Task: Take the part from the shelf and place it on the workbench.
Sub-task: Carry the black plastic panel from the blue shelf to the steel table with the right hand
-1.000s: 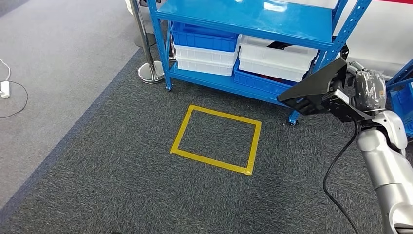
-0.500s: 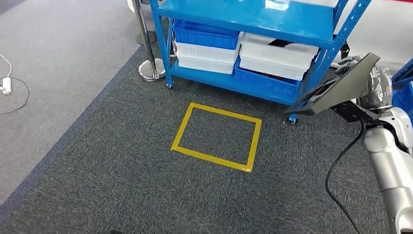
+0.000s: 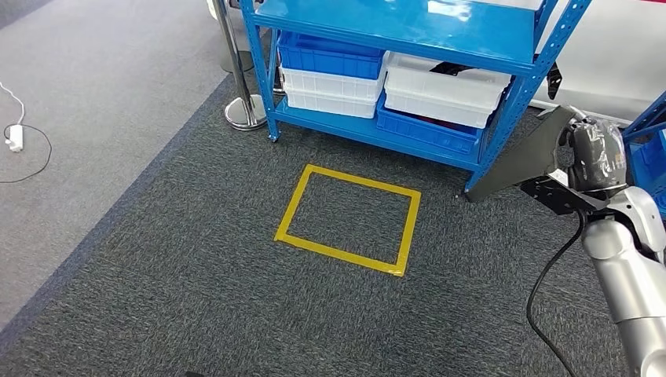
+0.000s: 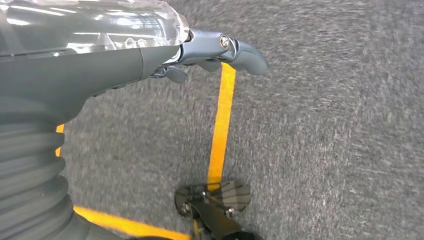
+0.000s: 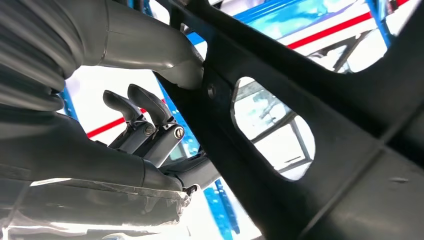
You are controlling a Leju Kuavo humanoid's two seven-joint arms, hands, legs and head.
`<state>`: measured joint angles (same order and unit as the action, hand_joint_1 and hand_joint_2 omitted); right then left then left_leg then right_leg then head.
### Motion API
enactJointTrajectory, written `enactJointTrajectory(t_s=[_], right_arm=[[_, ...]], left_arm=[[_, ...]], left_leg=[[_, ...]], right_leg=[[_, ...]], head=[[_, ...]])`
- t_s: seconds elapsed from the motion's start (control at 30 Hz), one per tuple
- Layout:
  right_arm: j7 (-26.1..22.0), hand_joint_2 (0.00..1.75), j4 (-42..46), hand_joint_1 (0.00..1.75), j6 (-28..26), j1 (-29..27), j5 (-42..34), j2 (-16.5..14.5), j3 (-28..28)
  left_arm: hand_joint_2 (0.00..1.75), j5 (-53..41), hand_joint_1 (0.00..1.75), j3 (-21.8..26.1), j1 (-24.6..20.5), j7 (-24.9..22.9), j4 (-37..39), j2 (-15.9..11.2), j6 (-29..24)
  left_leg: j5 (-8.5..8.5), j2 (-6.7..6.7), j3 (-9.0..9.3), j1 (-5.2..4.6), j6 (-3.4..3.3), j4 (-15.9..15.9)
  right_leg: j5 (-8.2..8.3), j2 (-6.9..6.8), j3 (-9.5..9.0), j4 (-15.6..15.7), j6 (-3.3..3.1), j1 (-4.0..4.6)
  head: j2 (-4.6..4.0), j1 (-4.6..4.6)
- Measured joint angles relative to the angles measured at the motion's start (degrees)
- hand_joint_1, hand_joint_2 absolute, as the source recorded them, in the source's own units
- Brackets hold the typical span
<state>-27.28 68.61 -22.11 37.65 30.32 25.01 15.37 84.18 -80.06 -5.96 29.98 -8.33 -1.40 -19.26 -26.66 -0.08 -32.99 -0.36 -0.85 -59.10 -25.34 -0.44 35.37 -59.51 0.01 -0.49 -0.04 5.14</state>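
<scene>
at the right edge of the head view, the right hand point(image 3: 597, 161) is raised on its silver arm point(image 3: 628, 275) and grips the part point(image 3: 522, 157), a flat dark grey panel that slopes down and away from the hand toward the floor. in the right wrist view the thick grey thumb point(image 5: 150, 45) presses on one face of the panel, beside a rounded cut-out in it, while the darker fingers point(image 5: 145, 107) curl behind it. the part is held in the air, its lower end in front of the nearest post of the blue shelf point(image 3: 408, 31). a black cable point(image 3: 550, 275) hangs from the wrist.

the left hand point(image 4: 125, 55) hangs over the carpet; its fingers point(image 4: 245, 52) are curled in and nothing is in them.

the shelf's lower level carries blue and white bins point(image 3: 393, 86) in stacks. on the dark grey carpet point(image 3: 196, 275) before the shelf lies a square outline of yellow tape point(image 3: 349, 220). a chrome stanchion base point(image 3: 245, 114) stands just beside the shelf's left leg, and further left a white cord and plug point(image 3: 16, 141) lie on lighter grey flooring.
</scene>
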Motion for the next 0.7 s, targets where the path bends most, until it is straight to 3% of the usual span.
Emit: enactJointTrajectory(t_s=[0.13,0.33,0.7], right_arm=[[-0.71,1.75,3.38,1.75,-0.25,-4.03,2.33,0.23,-0.04],[-1.5,1.75,6.82,1.75,0.83,-6.36,1.69,0.48,-0.43],[-2.33,1.75,9.33,1.75,0.92,-7.47,-0.59,0.0,-0.76]], left_arm=[[1.75,-0.3,0.0,-0.03,0.26,0.47,0.0,-0.03,0.1],[1.75,-0.38,0.0,-0.22,0.28,-0.34,0.0,-0.19,0.2],[1.75,-0.24,0.0,-0.29,0.28,-0.47,0.0,-0.43,0.13]], left_leg=[[0.29,-0.24,-0.06,-0.08,0.44,0.51],[0.51,-0.27,-0.42,-0.32,0.02,0.49],[0.62,-0.27,-0.52,-0.34,-0.14,0.45]], right_leg=[[0.17,-0.22,0.14,0.06,0.11,-0.01],[0.63,-0.21,0.31,0.41,0.79,-0.27],[0.75,-0.23,0.39,0.49,0.96,-0.27]], head=[[0.0,-0.01],[0.0,-0.01],[0.0,-0.01]])
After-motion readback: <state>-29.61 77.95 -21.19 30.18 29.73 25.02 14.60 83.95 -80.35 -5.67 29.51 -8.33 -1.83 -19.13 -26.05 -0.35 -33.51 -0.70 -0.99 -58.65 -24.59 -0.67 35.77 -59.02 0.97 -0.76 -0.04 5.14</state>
